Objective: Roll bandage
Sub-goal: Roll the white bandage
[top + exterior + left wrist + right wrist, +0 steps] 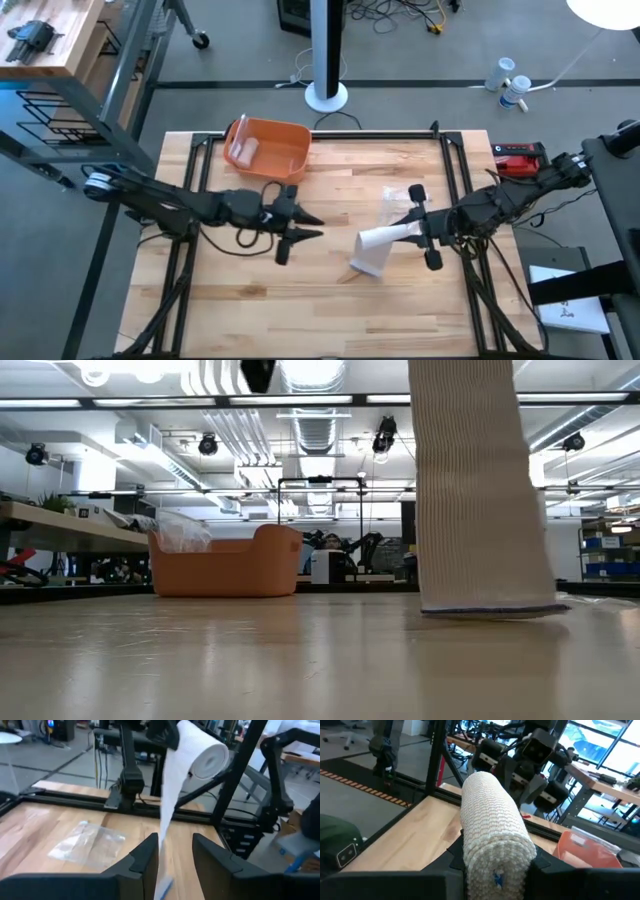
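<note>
Bandage [378, 248] hangs from the right claw [418, 231], which grips the roll above the bench [330, 300]; its tail touches the wood below. The open left claw [310, 226] faces the tail nearby and, I judge, could miss or snag it, loosening the roll.

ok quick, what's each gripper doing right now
Left gripper: open, holding nothing, pointing toward the bandage.
Right gripper: shut on the bandage roll, loose end hanging to the table.
</note>
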Controlling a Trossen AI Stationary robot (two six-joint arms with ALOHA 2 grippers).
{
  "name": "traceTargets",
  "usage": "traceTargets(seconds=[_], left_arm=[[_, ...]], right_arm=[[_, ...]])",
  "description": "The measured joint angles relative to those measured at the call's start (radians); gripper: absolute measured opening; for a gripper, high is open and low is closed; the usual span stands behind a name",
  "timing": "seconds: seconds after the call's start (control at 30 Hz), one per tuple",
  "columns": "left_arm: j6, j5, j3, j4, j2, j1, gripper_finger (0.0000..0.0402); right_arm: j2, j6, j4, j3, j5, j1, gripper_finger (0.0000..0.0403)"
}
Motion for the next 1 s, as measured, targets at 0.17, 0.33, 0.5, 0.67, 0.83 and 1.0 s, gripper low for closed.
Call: traceTargets(seconds=[0.17, 0.33, 0.5, 0.67, 0.83, 1.0], left_arm=[[0.058, 0.001, 0.016, 0.139, 0.092, 0.011, 0.011], [0.002, -0.001, 0.054, 0.14, 0.133, 0.055, 0.0103], [-0.104, -0.002, 0.07, 0.062, 0.144, 0.076, 0.0117], [-0.105, 0.036, 0.07, 0.082, 0.154, 0.075, 0.0144], [-0.146, 0.168, 0.07, 0.064, 0.153, 0.114, 0.0174], [-0.083, 0.218, 0.07, 0.039, 0.067, 0.129, 0.0164]], right_arm=[[-0.001, 0.0, 0.0, -0.004, 0.0, 0.0, 0.0085], [-0.003, -0.05, 0.003, -0.004, 0.0, 0.0, 0.0085], [-0.003, -0.075, 0.002, 0.002, 0.0, 0.0, 0.0085], [-0.003, -0.064, -0.022, 0.002, 0.0, 0.0, 0.0085], [-0.001, -0.042, -0.023, 0.002, -0.001, 0.0, 0.0085], [0.007, 0.006, -0.014, 0.004, -0.039, 0.0, 0.0085]])
